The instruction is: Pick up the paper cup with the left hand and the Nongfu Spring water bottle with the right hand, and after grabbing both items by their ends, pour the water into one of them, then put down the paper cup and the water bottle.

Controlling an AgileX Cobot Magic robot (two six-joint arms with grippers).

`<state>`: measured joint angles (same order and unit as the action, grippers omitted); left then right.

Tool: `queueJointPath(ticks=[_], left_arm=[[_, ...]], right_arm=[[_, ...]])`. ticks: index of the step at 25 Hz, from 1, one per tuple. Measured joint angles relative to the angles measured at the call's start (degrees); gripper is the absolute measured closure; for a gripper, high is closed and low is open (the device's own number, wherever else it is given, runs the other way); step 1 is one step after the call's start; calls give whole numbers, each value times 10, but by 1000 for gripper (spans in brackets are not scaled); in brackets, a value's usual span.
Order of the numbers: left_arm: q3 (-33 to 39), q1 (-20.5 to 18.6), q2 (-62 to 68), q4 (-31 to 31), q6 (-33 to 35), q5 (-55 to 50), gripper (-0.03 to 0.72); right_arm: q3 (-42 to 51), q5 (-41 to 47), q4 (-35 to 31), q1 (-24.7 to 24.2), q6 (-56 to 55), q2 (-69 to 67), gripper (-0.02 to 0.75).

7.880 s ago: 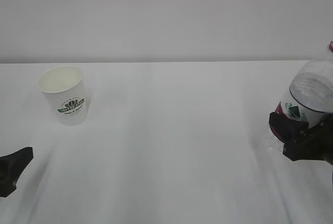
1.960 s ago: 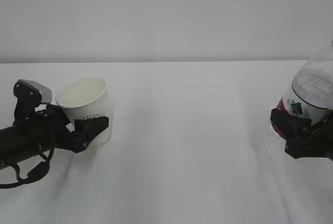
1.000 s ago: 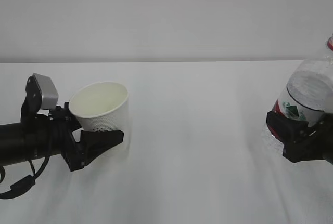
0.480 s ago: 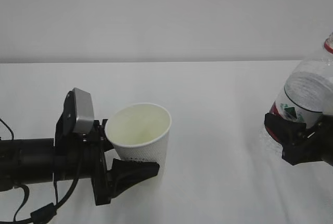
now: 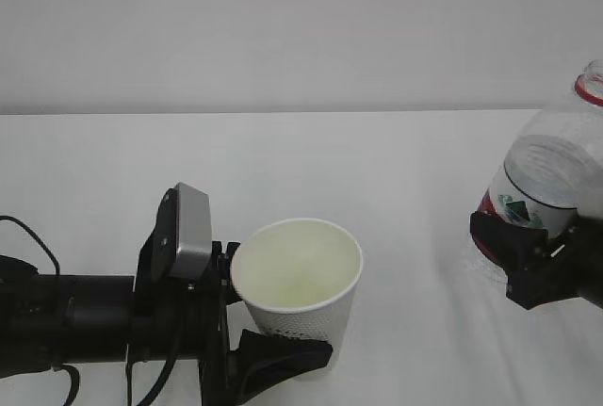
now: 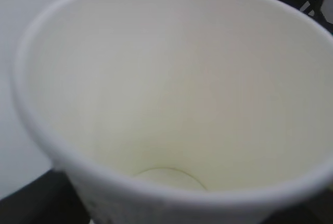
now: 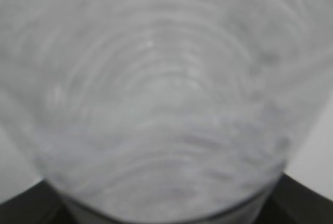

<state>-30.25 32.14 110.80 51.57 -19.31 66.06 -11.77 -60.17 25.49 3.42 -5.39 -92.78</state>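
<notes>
White table (image 5: 396,170) under a plain pale wall, nothing fancy. Biggest item: the Nongfu Spring water bottle (image 5: 551,175) at the far right edge of the exterior view, clear ribbed plastic, red neck ring up top with no cap on it, red label with a green-white patch lower down. Tilted a bit away from the middle and clamped around the label zone by the right hand (image 5: 528,260), black fingers pressed on both sides. Up close in the right wrist view, just a blurry wall of ribbed plastic (image 7: 161,104) filling everything, so can't really tell how much water sits inside. Next down in size: the left hand (image 5: 273,354), long black arm coming in low from the left with a grey block (image 5: 191,233) near the wrist, gripping the paper cup (image 5: 301,316) by its lower part. Cup held off the table, front and roughly left of centre, well apart from the bottle. White outside with tiny dimples, logo side not visible. Inside pale cream and dry-looking, bare bottom disc (image 6: 169,178) showing, nothing in there.
</notes>
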Motion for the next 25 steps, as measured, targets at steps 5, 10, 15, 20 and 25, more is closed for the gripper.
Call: queueJointPath(ticks=[5,10,15,20,25], left_arm=[[0,17,0,-2,0,0,97],[0,32,0,-2,0,0,97],[-1,46,0,-2,0,0,97],[-1,46,0,-3,0,0,97],[-1,47,0,-3,0,0,97]], right_arm=[[0,0,25,0,-7,0,253],[0,0,44,0,-11,0,253],[-10,2,70,0,-20,0,253],[-29,28,91,0,-36,0,253],[-44,33,115,0,-43,0,253]])
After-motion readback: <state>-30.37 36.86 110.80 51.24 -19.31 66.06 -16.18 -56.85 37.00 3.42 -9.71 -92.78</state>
